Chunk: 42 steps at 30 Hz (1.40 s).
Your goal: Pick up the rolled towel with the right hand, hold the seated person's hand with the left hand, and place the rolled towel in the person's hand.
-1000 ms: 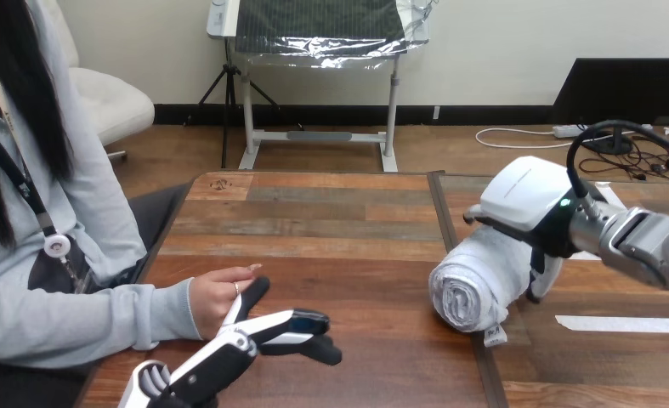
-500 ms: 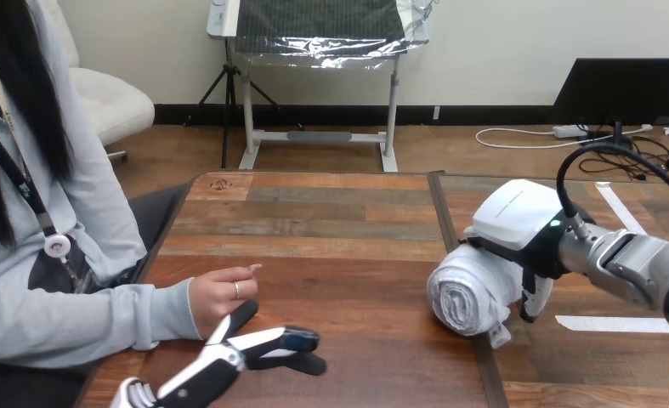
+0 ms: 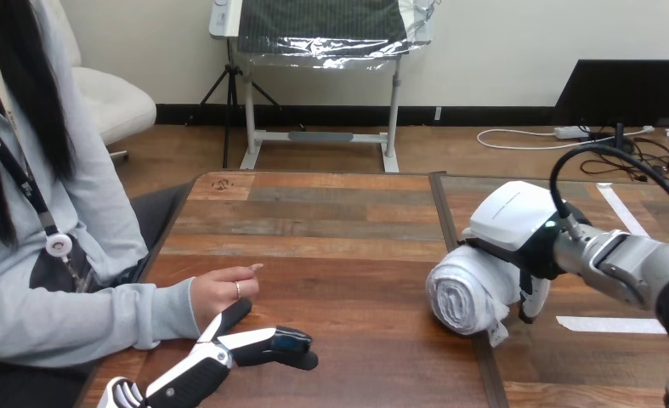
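Rolled towel (image 3: 471,293): lying at 3 o'clock on the surface (image 3: 331,229), right robot hand (image 3: 518,223) open over it. Left robot hand (image 3: 229,350): 7 o'clock, wide, fingers straight, one touching the person's hand (image 3: 220,293).

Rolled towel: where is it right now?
In the head view the rolled towel is at the right side of the table, under the open right hand, far from the person's hand at the left.
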Tool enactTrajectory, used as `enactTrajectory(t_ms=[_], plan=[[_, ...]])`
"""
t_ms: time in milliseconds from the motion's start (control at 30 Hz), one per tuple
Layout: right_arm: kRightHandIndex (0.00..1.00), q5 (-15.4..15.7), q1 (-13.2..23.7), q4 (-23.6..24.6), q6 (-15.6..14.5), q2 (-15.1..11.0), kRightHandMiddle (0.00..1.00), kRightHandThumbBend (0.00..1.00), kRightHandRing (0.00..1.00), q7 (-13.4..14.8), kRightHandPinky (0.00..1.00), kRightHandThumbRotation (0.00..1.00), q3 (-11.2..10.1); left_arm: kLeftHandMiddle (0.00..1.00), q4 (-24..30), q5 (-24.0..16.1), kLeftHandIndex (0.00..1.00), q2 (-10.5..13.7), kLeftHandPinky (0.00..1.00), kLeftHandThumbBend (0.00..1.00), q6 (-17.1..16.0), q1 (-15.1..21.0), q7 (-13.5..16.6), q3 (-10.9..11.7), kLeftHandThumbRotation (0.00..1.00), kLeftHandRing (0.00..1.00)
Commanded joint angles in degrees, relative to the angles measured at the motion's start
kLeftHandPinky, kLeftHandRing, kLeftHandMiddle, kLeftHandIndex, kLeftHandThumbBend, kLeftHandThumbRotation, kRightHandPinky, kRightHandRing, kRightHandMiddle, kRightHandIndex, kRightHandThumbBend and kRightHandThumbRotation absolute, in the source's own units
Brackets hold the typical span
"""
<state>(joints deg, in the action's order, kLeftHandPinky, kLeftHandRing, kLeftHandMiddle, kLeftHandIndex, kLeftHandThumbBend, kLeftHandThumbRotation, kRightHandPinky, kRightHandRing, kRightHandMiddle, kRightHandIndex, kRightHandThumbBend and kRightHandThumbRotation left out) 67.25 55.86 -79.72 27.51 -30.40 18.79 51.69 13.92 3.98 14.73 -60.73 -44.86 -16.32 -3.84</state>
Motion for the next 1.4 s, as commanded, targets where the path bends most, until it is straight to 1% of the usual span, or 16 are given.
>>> enactTrajectory(t_ms=[0, 67, 167, 267, 333, 433, 500, 600, 633, 667, 767, 867, 967, 1067, 1200, 1367], plan=[[0.87, -0.70, -1.44, -0.39, -0.78, 1.58, 0.84, 1.00, 0.86, -1.16, 0.78, 0.29, 0.34, 0.68, 2.71, 0.04, 0.72, -0.12, 0.98, 0.89, -0.33, 1.58, 0.48, -1.01, 0.59, 0.70], [0.87, -1.19, -1.71, -0.41, -0.58, 1.71, 0.84, 1.00, 0.86, -1.82, 0.79, 0.28, -0.06, 0.68, 2.63, 0.06, 0.72, -0.12, 0.99, 0.89, -0.48, 1.58, 0.51, -1.14, 0.60, 0.70], [0.87, -1.17, -2.12, -0.47, -0.68, 1.99, 0.85, 1.00, 0.86, -1.71, 0.78, 0.27, 0.09, 0.67, 1.58, -0.76, 0.72, -1.20, 0.98, 0.88, -2.48, 2.51, 0.98, -0.75, 0.60, 0.70], [0.86, -1.93, -2.73, -0.41, 0.15, 1.96, 0.84, 1.00, 0.85, -1.09, 0.76, 0.24, -0.35, 0.68, 2.35, -1.10, 0.72, -0.95, 0.96, 0.89, -1.17, 1.41, 1.05, -0.62, 0.60, 0.69], [0.86, -2.73, -3.08, -0.44, 0.40, 2.04, 0.83, 1.00, 0.84, -1.34, 0.75, 0.22, -0.82, 0.68, 2.10, -1.00, 0.72, -0.73, 0.96, 0.89, -1.43, 1.67, 1.01, -0.72, 0.61, 0.70], [0.83, -5.65, -4.02, -0.53, 1.07, 2.28, 0.80, 1.00, 0.78, -2.55, 0.68, 0.12, -3.04, 0.68, 1.96, 0.84, 0.72, 0.22, 0.96, 0.89, -1.42, 2.24, 0.60, -2.23, 0.60, 0.70], [0.81, -6.67, -4.25, -0.50, 1.24, 2.31, 0.77, 1.00, 0.73, -2.94, 0.65, 0.08, -3.59, 0.68, 2.12, 1.54, 0.72, 0.56, 0.97, 0.89, -1.17, 2.23, 0.51, -2.84, 0.59, 0.71], [0.78, -8.30, -4.82, -0.55, 0.33, 2.66, 0.74, 1.00, 0.69, -4.87, 0.61, 0.04, -4.51, 0.69, 2.17, 0.47, 0.73, 0.34, 0.98, 0.89, -1.11, 1.99, 0.70, -2.00, 0.58, 0.72], [0.75, -8.64, -4.97, -0.54, 0.17, 2.72, 0.71, 0.98, 0.65, -5.19, 0.57, 0.02, -4.67, 0.69, 2.15, 0.41, 0.73, 0.40, 0.98, 0.89, -1.11, 1.96, 0.71, -1.96, 0.58, 0.72], [0.74, -8.83, -5.03, -0.51, 0.11, 2.74, 0.70, 0.97, 0.63, -5.31, 0.56, 0.02, -4.70, 0.69, 2.16, 0.51, 0.73, 0.51, 0.98, 0.89, -1.10, 1.96, 0.71, -1.97, 0.58, 0.72], [0.68, -9.79, -5.75, -0.30, 1.40, 2.60, 0.66, 0.98, 0.59, -3.29, 0.52, 0.01, -5.24, 0.69, 2.07, 0.77, 0.73, 0.71, 0.98, 0.88, -1.47, 2.19, 0.70, -2.15, 0.57, 0.72], [0.63, -10.84, -6.17, -0.30, 1.38, 2.69, 0.62, 0.97, 0.55, -3.66, 0.49, 0.00, -6.10, 0.69, 2.64, 0.76, 0.73, 0.95, 0.98, 0.88, -0.77, 1.98, 0.69, -2.10, 0.57, 0.71], [0.56, -11.66, -7.03, -0.26, 1.41, 2.77, 0.55, 0.94, 0.49, -1.68, 0.43, 0.00, -6.89, 0.69, 3.03, 0.16, 0.73, 0.69, 0.98, 0.88, -0.39, 1.71, 0.91, -1.50, 0.58, 0.71], [0.52, -12.45, -7.35, -0.33, 0.43, 3.06, 0.53, 0.92, 0.46, -2.36, 0.41, 0.00, -7.56, 0.68, 2.70, 0.75, 0.73, 0.81, 0.97, 0.88, -0.72, 2.07, 0.87, -1.83, 0.58, 0.71], [0.50, -15.16, -8.31, -0.33, 0.39, 3.44, 0.51, 0.91, 0.44, -2.70, 0.41, 0.00, -10.23, 0.68, 3.51, -0.13, 0.73, 0.76, 0.98, 0.88, 0.26, 1.75, 0.96, -1.08, 0.59, 0.70], [0.49, -16.53, -8.77, -0.20, 0.28, 3.63, 0.50, 0.90, 0.44, -2.69, 0.42, 0.00, -11.51, 0.67, 3.66, -0.43, 0.72, 0.45, 0.98, 0.90, 0.61, 1.99, 1.18, -0.71, 0.61, 0.70]])
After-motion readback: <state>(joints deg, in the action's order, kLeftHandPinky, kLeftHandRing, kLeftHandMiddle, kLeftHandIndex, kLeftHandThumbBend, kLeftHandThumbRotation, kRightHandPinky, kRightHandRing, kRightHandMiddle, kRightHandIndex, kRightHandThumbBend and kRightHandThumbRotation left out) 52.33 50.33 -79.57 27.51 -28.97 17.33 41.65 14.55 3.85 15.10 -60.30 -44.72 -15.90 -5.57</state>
